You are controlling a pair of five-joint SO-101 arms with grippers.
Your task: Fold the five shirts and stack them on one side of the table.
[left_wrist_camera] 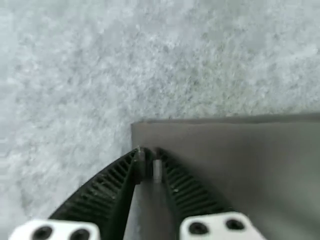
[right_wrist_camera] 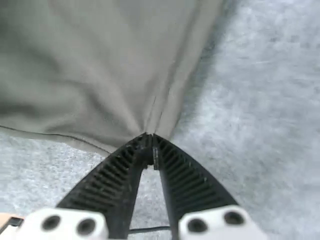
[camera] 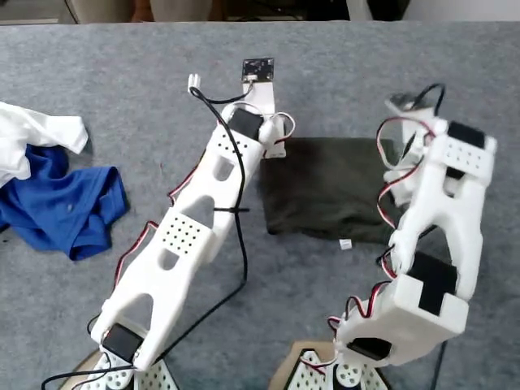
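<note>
Surface: the bench (camera: 122, 81) was covered in grey, felt-like cloth out to its far edge.
Left grip: the left fingers (left_wrist_camera: 117, 182) were pressed together, clamped on the edge of the olive shirt (left_wrist_camera: 240, 165) right at one corner.
Right grip: the right fingers (right_wrist_camera: 117, 170) were also together, pinching the same shirt's cloth, which puckered into creases at their tips.
Shirt in hand: the olive shirt (camera: 325, 187) lay flat as a rough rectangle, held at its far-left and near-right corners.
Other shirts: a blue shirt (camera: 65, 207) lay crumpled toward the bench's left side, with a white shirt (camera: 32, 134) overlapping it, both well apart from the olive one.
Progress: early, by my reading. One shirt was mid-fold, two were unfolded, and no stack had been started.
Room: pale and brown shapes beyond the far edge were too little to identify.
</note>
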